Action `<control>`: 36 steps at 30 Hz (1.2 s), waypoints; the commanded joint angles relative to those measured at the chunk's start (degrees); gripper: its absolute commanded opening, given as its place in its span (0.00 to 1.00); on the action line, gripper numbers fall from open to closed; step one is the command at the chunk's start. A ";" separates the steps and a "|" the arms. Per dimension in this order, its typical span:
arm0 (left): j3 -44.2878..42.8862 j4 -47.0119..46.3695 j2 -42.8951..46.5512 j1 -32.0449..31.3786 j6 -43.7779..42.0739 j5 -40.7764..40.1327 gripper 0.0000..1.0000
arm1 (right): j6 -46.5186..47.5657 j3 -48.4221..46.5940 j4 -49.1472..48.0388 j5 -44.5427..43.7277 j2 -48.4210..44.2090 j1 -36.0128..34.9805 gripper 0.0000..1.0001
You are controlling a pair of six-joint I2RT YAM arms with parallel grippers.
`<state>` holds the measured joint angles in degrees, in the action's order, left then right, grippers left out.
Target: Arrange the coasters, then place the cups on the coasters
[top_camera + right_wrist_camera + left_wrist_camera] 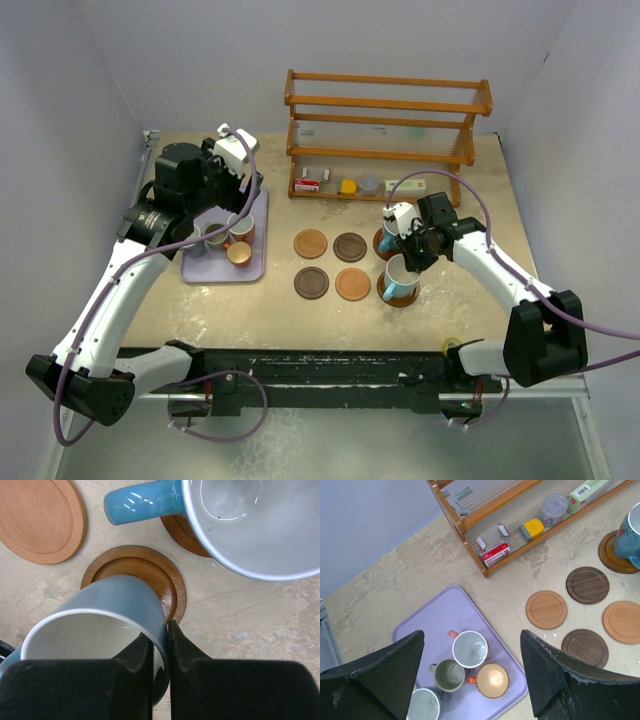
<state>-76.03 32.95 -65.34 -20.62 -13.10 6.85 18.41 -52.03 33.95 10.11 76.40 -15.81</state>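
My right gripper [160, 630] is shut on the rim of a large light blue cup [115, 605], one finger inside and one outside. The cup hangs tilted over a ringed brown coaster [150, 570]; whether it rests on it I cannot tell. A second light blue cup [250, 520] stands on the coaster [182, 535] beside it. Several bare coasters [311, 243] [350, 247] [311, 283] [353, 285] lie in two rows. My left gripper [472, 675] is open above the lavender tray [435, 615], over a reddish cup [470, 649], an olive-grey cup [448, 675], an orange cup [492, 680] and a blue cup [424, 705].
A wooden rack [385, 130] stands at the back of the table, with small boxes, a yellow item and a clear jar on its lowest shelf. Pale walls close in the left, back and right sides.
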 commanded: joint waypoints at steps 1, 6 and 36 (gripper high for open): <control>-0.12 -1.42 1.44 0.62 -0.63 1.04 0.75 | 0.91 -0.14 -0.12 2.28 -0.27 0.60 0.04; -0.10 -1.44 1.55 0.66 -0.70 1.22 0.75 | 1.24 0.27 -0.08 2.43 -0.55 1.12 0.07; 5.62 2.92 -2.42 4.67 -7.29 1.22 0.79 | -0.39 -9.75 6.06 5.74 -9.19 1.84 0.59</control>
<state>-71.22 37.54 -66.11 -18.13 -18.65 7.27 18.85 -58.02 38.48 13.17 70.52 -14.17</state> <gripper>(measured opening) 0.781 0.560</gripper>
